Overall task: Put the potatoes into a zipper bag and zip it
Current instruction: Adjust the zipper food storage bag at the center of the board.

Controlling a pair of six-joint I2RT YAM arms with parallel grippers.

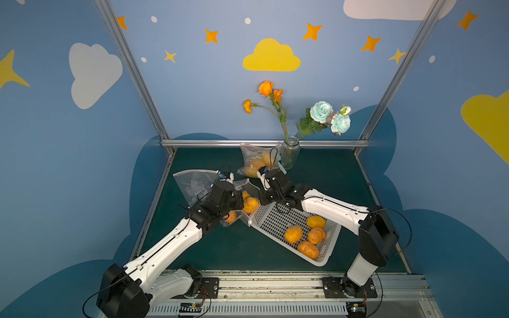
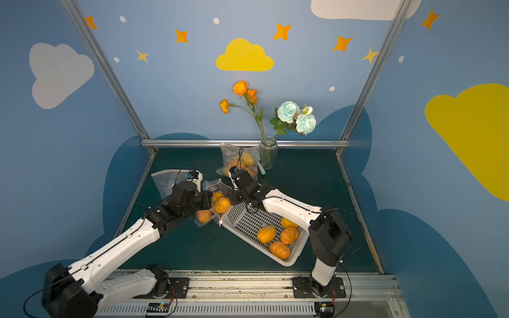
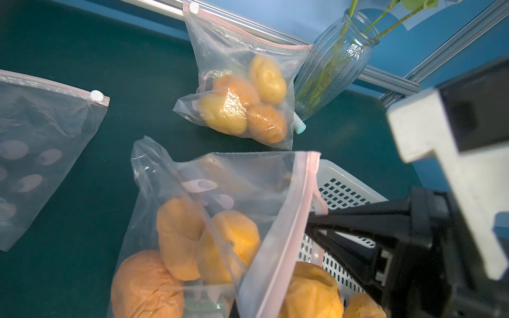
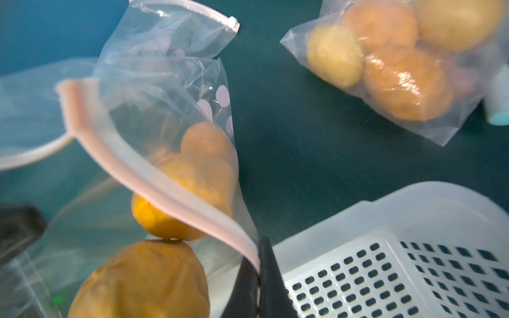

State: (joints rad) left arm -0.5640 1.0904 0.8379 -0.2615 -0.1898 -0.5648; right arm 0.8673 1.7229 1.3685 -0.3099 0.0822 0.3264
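Observation:
A clear zipper bag point(image 1: 246, 185) with a pink strip point(image 4: 165, 179) lies between the arms, its mouth toward the basket. Several orange potatoes point(image 3: 179, 234) sit inside it, and one point(image 1: 250, 205) rests at the mouth. My right gripper point(image 4: 260, 247) is shut, with the pink strip pinched between its black fingers point(image 3: 319, 224). My left gripper point(image 1: 240, 202) is at the other side of the mouth. Its fingers are mostly out of the left wrist view, where the strip point(image 3: 275, 247) runs taut toward them. More potatoes point(image 1: 293, 234) lie in the white basket point(image 1: 271, 220).
A zipped bag of potatoes point(image 1: 256, 163) leans at the back beside a glass vase point(image 1: 289, 154) of flowers. An empty zipper bag point(image 1: 192, 183) lies flat to the left. The basket's corner touches the held bag. Metal rails edge the green mat.

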